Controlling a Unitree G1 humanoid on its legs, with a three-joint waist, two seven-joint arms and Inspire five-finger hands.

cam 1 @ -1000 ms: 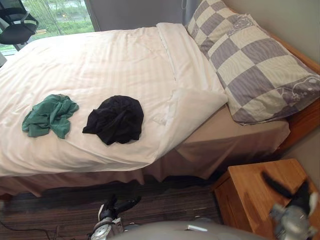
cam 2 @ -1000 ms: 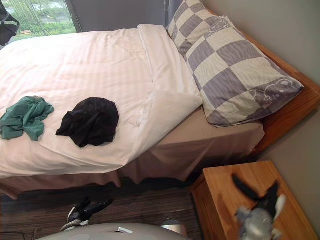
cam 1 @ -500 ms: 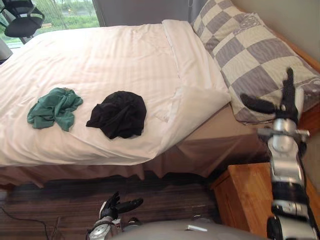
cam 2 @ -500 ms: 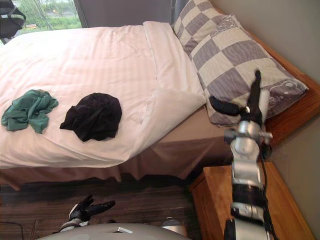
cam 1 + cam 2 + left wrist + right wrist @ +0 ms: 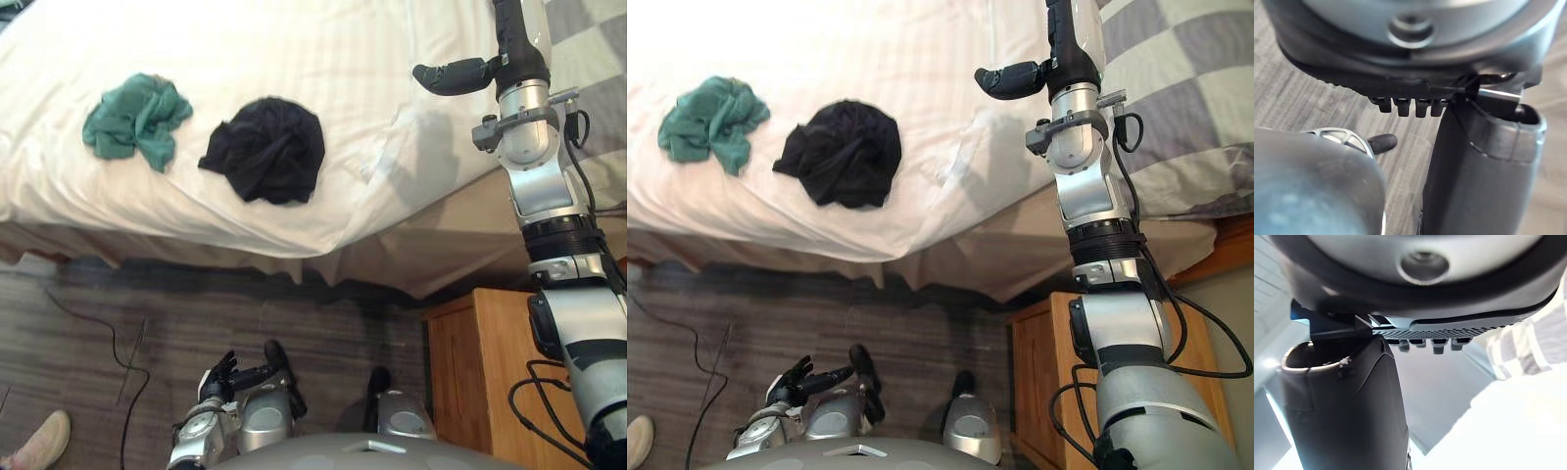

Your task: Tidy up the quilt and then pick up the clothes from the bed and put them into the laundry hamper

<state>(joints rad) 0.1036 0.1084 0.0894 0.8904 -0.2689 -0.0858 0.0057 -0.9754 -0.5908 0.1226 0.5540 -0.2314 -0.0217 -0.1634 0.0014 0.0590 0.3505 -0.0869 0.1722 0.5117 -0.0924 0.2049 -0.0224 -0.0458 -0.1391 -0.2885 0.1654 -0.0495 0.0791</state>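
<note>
The head camera has tipped downward since half a second ago, so more floor (image 5: pixel 323 323) shows. The right arm has reached farther out. The right hand (image 5: pixel 511 54) is now at 1 o'clock over the turned-back corner of the quilt (image 5: pixel 294 49), fingers straight, thumb pointing toward 9 o'clock, holding nothing. The left hand (image 5: pixel 223 372) hangs low at 7 o'clock, fingers loosely spread and empty. Two bunched clothes lie apart on the quilt. The green garment (image 5: pixel 135 116) is at 10 o'clock, stretched roughly 9-to-3, and the rounder black garment (image 5: pixel 266 147) is at 11 o'clock. A checked pillow (image 5: pixel 1185 88) lies at 2 o'clock, and a nightstand (image 5: pixel 470 372) stands at 4 o'clock.
</note>
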